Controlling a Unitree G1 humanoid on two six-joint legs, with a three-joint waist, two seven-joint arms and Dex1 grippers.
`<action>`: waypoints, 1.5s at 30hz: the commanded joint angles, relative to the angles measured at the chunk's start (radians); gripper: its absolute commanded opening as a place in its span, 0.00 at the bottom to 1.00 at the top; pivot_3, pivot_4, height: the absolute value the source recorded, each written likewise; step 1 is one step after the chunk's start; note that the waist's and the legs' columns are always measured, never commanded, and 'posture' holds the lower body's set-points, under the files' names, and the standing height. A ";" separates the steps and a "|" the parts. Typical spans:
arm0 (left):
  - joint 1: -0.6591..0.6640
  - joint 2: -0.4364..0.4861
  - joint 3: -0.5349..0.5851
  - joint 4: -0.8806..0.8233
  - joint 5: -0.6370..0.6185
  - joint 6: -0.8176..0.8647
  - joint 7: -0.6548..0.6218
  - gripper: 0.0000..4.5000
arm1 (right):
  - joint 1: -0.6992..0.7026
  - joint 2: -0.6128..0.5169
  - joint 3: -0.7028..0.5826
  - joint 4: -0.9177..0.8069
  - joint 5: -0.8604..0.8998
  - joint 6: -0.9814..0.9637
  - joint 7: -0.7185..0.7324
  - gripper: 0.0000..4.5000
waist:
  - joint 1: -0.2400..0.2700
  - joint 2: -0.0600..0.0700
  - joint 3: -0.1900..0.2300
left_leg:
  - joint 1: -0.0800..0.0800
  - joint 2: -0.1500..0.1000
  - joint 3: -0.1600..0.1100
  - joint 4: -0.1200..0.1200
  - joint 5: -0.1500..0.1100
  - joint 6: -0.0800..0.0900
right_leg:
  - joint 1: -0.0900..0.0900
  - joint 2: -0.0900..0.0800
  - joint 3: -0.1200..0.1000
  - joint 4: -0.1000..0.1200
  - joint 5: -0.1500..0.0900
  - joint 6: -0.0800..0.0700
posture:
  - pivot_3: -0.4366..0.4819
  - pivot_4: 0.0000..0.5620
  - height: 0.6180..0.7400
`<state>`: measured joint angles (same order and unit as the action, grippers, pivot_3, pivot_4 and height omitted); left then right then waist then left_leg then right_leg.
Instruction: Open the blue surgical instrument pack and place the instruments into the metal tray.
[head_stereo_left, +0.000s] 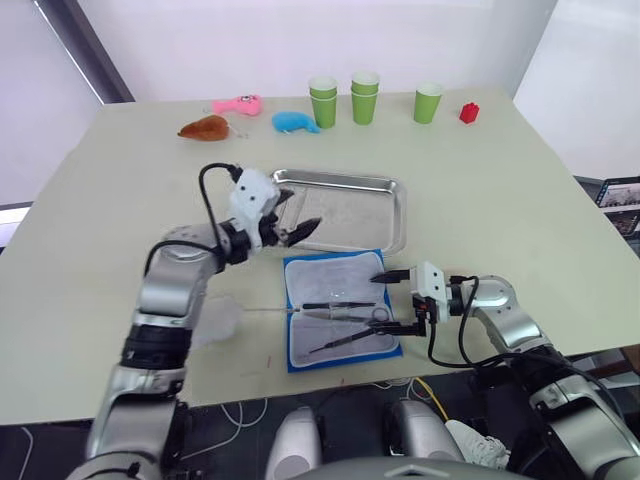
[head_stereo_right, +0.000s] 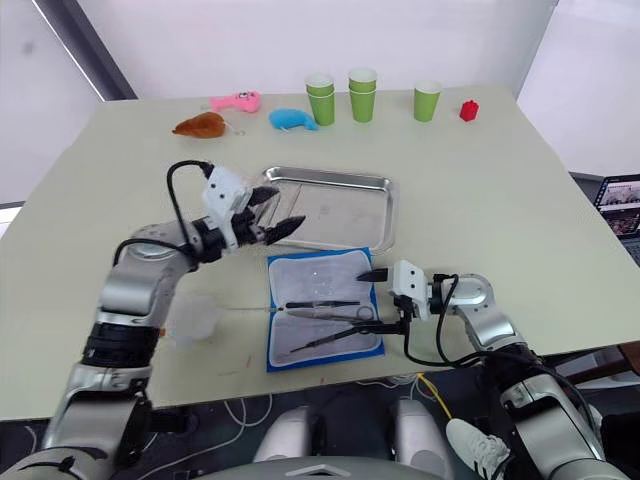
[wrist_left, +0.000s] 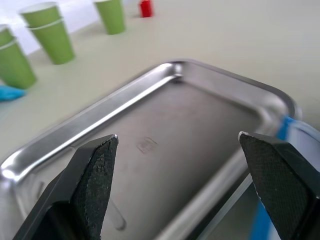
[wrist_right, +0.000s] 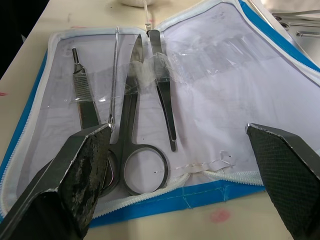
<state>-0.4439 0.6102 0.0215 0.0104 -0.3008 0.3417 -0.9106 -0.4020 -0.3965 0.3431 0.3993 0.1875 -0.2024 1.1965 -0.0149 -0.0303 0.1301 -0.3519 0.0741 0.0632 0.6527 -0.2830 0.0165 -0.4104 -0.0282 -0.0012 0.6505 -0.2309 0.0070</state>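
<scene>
Blue surgical instrument pack (head_stereo_left: 340, 312) lies unzipped and flat on the table (head_stereo_left: 500, 190), pale lining up, touching the metal tray (head_stereo_left: 345, 210) at the pack's 12 o'clock; head views show both plus green cups (head_stereo_left: 364, 98) and plush toys (head_stereo_left: 296, 122) further toward 12. Left gripper (head_stereo_left: 290, 220) hangs over the tray's 9 o'clock end, fingers spread wide, nothing held; left wrist view shows the tray floor with instruments at its near-left end. Right gripper (head_stereo_left: 400, 300) sits at the pack's 3 o'clock edge, fingers wide apart, empty; right wrist view resolves the instruments (wrist_right: 135, 120): ring-handled scissors, forceps, thin probe under clear straps.
</scene>
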 joint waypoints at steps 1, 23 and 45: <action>0.012 0.030 0.030 -0.033 -0.067 -0.073 -0.119 0.91 | 0.044 -0.004 0.069 0.081 -0.101 0.026 0.003 1.00 | 0.000 -0.001 0.000 | 0.000 0.000 0.000 0.000 0.000 0.000 | 0.000 0.000 0.000 0.000 0.000 0.000 | 0.48 0.27 1.00; 0.288 0.442 0.130 -0.085 -0.339 -0.214 -0.704 0.96 | 0.052 -0.004 0.067 0.077 -0.103 0.023 0.011 1.00 | 0.000 0.000 0.001 | 0.005 0.002 0.011 -0.004 0.000 0.000 | -0.003 0.001 0.009 0.000 -0.003 0.002 | 0.48 0.27 1.00; 0.366 0.452 0.075 -0.061 -0.288 -0.330 -0.678 0.96 | 0.040 -0.011 0.062 0.089 -0.102 0.026 0.019 1.00 | 0.001 0.002 0.005 | 0.005 0.003 0.015 -0.005 0.000 0.000 | -0.005 0.001 0.011 0.000 -0.003 0.003 | 0.48 0.27 1.00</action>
<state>-0.0763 1.0734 0.1053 -0.0293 -0.6164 0.0384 -1.5633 -0.4073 -0.3858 0.3431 0.4105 0.1860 -0.2054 1.2106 -0.0142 -0.0284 0.1349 -0.3470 0.0766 0.0781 0.6477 -0.2833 0.0167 -0.4152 -0.0276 0.0103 0.6504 -0.2343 0.0098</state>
